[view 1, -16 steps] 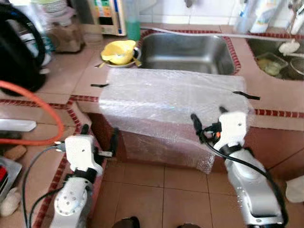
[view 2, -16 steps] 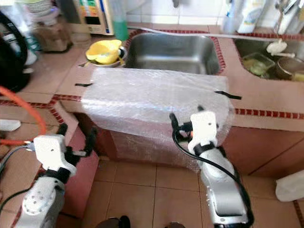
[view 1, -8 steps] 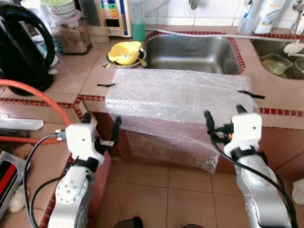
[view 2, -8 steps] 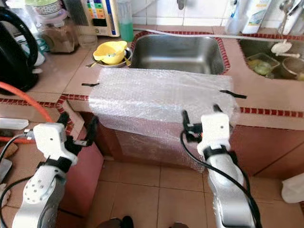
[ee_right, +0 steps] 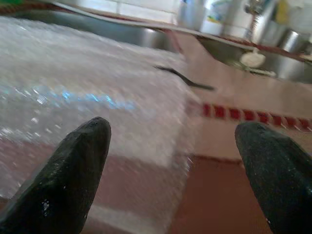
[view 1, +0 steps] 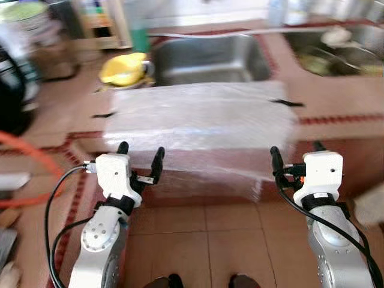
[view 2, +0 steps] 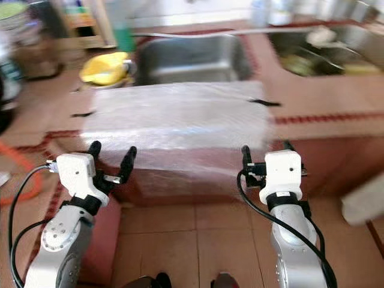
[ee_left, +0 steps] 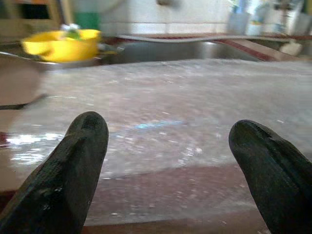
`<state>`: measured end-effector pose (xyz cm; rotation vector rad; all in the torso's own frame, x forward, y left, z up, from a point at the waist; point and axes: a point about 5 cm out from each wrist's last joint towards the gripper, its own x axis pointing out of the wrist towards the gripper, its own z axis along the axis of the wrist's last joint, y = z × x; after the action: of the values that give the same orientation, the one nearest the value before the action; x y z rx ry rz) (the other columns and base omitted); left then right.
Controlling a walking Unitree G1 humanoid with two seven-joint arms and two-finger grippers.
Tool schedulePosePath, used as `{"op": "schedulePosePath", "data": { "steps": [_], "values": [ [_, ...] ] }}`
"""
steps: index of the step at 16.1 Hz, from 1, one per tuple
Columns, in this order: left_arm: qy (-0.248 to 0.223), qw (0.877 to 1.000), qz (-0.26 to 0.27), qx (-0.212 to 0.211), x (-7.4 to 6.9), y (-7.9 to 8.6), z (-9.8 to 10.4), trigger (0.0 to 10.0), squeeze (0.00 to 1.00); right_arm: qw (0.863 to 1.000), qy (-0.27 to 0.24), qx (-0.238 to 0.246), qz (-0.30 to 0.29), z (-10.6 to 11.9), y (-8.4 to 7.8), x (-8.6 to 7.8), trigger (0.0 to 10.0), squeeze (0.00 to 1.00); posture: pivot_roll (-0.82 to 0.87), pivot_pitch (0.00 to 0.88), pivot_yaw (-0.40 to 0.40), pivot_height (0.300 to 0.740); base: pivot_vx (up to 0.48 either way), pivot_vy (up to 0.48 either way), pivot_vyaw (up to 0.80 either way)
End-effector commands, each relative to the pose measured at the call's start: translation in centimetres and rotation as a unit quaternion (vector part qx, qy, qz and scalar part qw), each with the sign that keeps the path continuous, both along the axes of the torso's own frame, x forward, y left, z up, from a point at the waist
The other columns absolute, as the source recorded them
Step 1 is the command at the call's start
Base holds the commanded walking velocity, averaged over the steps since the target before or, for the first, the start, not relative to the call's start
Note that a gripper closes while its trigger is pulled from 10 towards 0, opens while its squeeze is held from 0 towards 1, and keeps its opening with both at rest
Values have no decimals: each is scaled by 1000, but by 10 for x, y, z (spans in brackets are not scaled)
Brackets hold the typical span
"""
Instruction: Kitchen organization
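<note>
With the left gripper [view 1: 141, 157] and right gripper [view 1: 294, 157] both spread empty before the bubble wrap [view 1: 198, 120] draped over the counter [view 1: 336, 102], we should probably pinch its hanging edge evenly.

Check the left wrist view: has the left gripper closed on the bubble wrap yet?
No. The left gripper is open, and the bubble wrap lies on the counter beyond it, ungrasped.
</note>
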<state>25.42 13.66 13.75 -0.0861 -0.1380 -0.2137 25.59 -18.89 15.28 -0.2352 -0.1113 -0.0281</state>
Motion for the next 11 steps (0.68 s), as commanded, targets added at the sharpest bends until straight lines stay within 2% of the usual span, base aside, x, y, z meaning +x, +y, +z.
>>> {"op": "schedulePosePath", "data": {
  "steps": [1,2,3,5,7,11],
  "values": [
    [11,1000,2,4,-2,3,-5,10000,0,1000,0,-1,11,0,5,1,10000,0,-220,162,88,740,0,0,-800],
    [10,1000,5,13,2,6,-4,10000,0,999,-9,3,33,5,16,9,10000,0,-216,176,74,740,0,0,-419],
    [10,1000,15,21,5,9,-6,10000,0,999,-9,0,40,5,18,12,10000,0,-208,177,72,740,0,0,0],
    [-1,998,61,28,9,20,-1,10000,0,997,-10,8,71,7,28,22,10000,0,-160,157,49,740,0,0,0],
    [3,991,134,27,4,34,-5,10000,0,995,-2,13,96,3,37,31,10000,0,-113,156,37,740,0,0,0],
    [5,985,168,30,-5,42,-9,10000,0,992,-9,13,122,8,49,47,10000,0,-65,153,-5,740,0,0,0]
  ]
}}
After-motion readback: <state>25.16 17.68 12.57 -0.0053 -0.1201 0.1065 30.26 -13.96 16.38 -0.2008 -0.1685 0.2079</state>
